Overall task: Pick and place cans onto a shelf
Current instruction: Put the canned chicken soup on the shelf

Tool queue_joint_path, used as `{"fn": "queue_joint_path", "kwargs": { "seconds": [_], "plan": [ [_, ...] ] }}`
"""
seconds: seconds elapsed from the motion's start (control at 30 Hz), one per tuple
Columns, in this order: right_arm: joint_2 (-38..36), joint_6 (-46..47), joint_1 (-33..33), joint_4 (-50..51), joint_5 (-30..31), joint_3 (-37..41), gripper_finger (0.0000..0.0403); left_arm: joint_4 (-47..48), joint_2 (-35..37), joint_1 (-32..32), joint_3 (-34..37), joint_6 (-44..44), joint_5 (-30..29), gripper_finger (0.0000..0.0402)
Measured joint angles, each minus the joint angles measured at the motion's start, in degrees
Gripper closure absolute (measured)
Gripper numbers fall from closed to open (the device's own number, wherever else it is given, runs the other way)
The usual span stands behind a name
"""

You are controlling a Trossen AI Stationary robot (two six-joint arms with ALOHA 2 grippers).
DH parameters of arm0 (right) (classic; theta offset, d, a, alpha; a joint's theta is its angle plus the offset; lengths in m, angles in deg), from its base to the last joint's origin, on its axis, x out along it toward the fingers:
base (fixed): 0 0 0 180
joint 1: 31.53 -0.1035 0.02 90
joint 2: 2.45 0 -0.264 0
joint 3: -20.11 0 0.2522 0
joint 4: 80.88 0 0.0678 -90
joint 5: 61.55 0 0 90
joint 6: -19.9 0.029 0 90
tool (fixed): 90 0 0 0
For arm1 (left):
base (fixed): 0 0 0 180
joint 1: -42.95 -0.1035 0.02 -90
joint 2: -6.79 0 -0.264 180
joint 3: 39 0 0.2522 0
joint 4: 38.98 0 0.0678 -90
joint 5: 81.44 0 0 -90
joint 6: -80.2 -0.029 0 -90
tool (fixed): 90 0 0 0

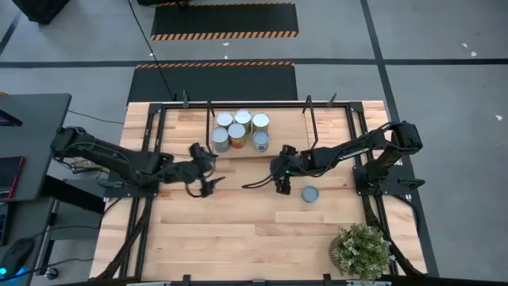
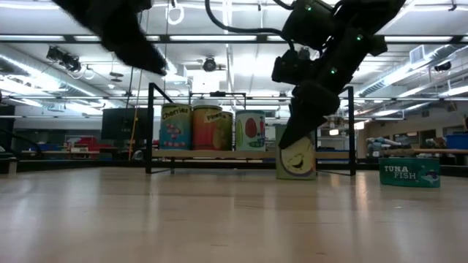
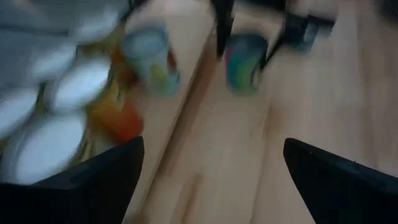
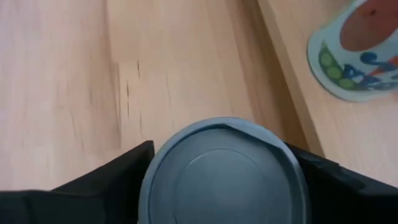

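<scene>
Right pincer (image 4: 221, 180) closes on a can (image 4: 222, 171) beside the shelf (image 4: 298, 81) edge; left pincer (image 3: 211, 180) seemingly open

Grey lid on can being grasped, pale label with dark smile mark. Shelf cans (image 2: 213, 127) showed yellow, orange, green-red labels. Flat tin (image 2: 409, 174) was teal, white lettering.

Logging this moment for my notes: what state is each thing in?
Right gripper: closing on a grey-topped can, beside the shelf.
Left gripper: open, empty, above the table.
Six cans: upright on the shelf.
Tuna can: on the table, untouched.
</scene>
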Motion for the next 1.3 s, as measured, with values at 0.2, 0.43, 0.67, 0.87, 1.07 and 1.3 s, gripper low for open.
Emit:
{"fn": "queue_joint_path", "kwargs": {
  "seconds": [0.2, 0.43, 0.67, 0.87, 1.07, 1.3],
  "plan": [
    [-2.11, -1.35, 0.04, 0.63, 0.49, -0.99, 0.0116, -2.67, 3.53, 1.10, 4.34, -0.45, 1.70, 0.0010],
    [-8.03, -5.40, 2.95, 2.48, 1.89, -2.16, 0.0106, -10.20, 7.88, 2.02, 11.53, 0.05, 3.23, 0.0010],
    [-8.96, -10.15, 10.09, 2.24, -0.06, -2.09, 0.0100, -19.41, 12.42, 2.76, 18.01, 1.41, 4.41, 0.0010],
    [-7.48, -12.94, 14.55, -0.78, -4.18, -2.19, 0.0098, -20.89, 18.71, 3.34, 23.65, 1.96, 5.06, 0.0010],
    [-6.16, -13.13, 16.84, -1.04, -5.79, -2.02, 0.0096, -23.66, 26.11, 3.22, 28.68, 2.11, 4.87, 0.0010],
    [-5.25, -13.56, 17.70, -2.38, -5.83, -2.11, 0.0063, -25.69, 37.97, 3.22, 35.38, 1.55, 3.54, 0.0010]
  ]
}}
